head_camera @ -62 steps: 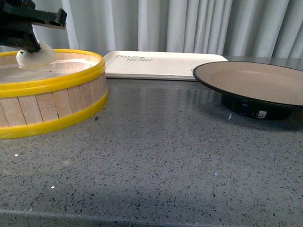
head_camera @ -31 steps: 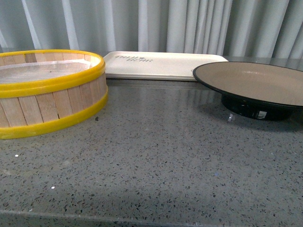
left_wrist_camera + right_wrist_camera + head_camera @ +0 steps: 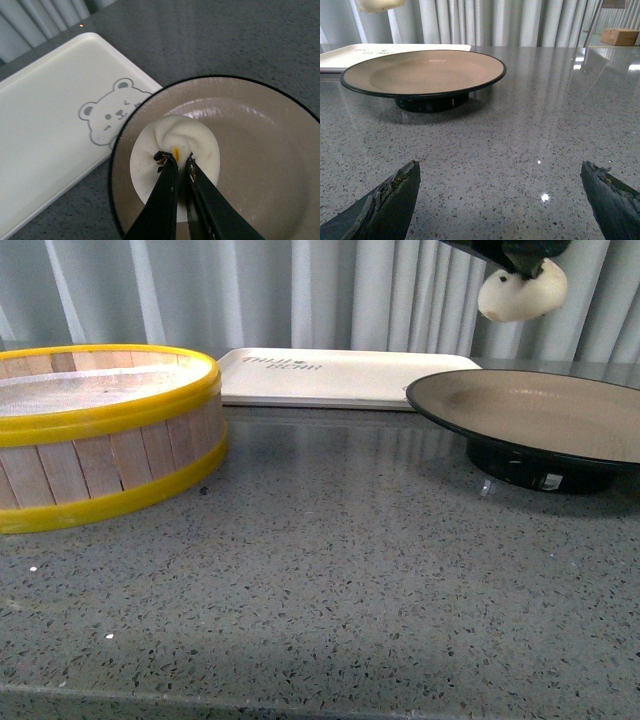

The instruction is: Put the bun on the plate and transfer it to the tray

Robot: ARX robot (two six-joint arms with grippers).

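Bun, pleats up, clamped in L pincer; plate right below it, tray beside; R pincer splayed apart.

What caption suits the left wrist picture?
Left gripper, jaws shut, holds a white pleated steamed bun over the tan black-rimmed round plate, beside a cream rectangular tray.

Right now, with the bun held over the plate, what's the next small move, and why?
Probably lower the left end effector straight down. It is shut on the bun, which hangs in the air above the plate, over its tan inside and clear of the tray.
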